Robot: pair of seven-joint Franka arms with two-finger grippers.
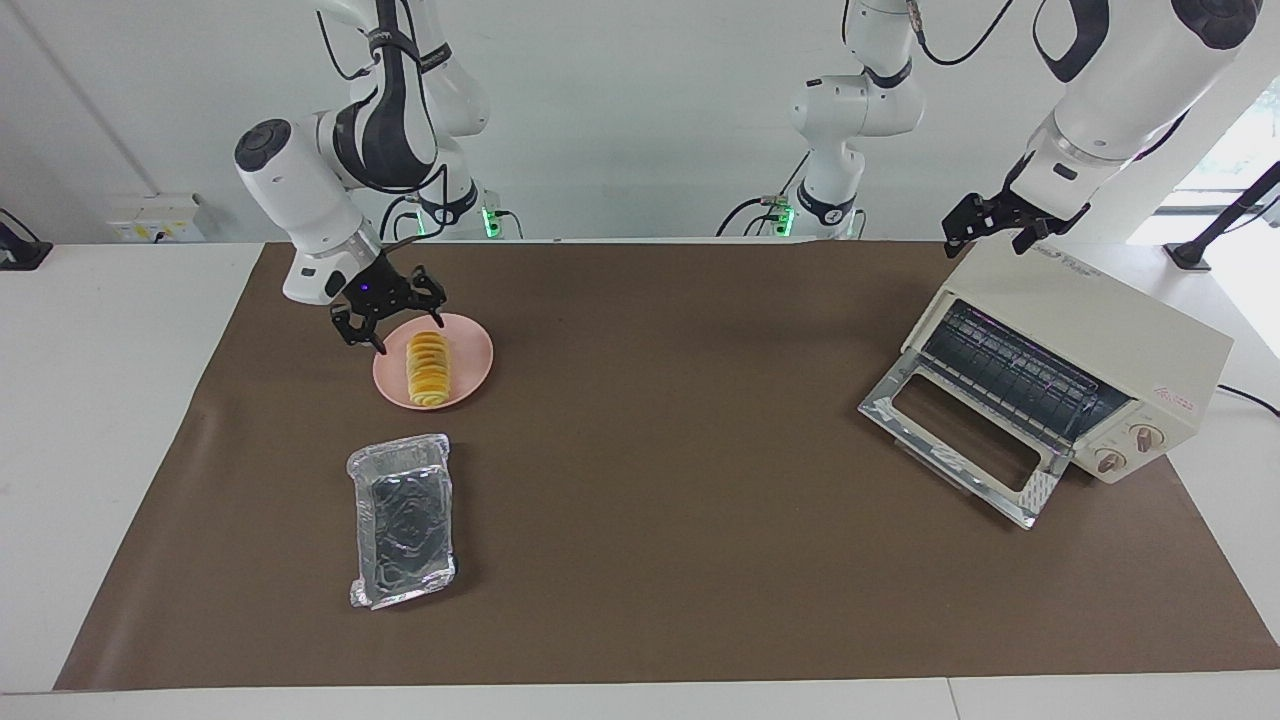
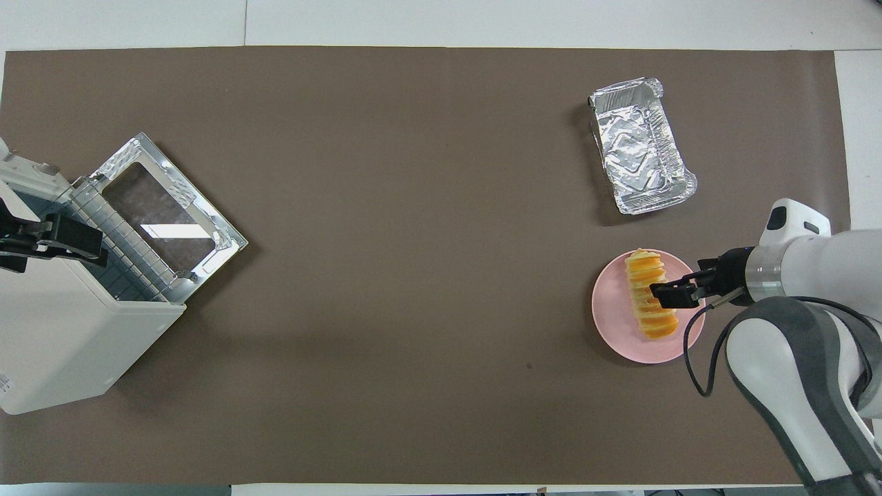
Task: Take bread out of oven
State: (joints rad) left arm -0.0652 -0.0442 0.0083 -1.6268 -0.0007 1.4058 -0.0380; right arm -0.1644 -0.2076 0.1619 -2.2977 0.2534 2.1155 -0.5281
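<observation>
Your bread [image 1: 428, 369] lies on the pink plate [image 1: 473, 373], the oven [image 1: 1085, 345] empty with its door down. It looks light, soft and crumbly; grip it mid-length. At the plate's 10 o'clock in the facing view, the right gripper [image 1: 385, 305] hovers spread and empty. The left gripper [image 1: 995, 228] waits over the oven, spread too.

A round pink plate [image 1: 470, 362] [image 2: 613, 331] rests on the brown mat [image 1: 660, 450] [image 2: 386, 275] covering the white bench [image 1: 90, 400] [image 2: 482, 21]. A crinkled, empty silver foil tray [image 1: 402, 517] [image 2: 641, 153] lies near the plate, farther from the robots.
</observation>
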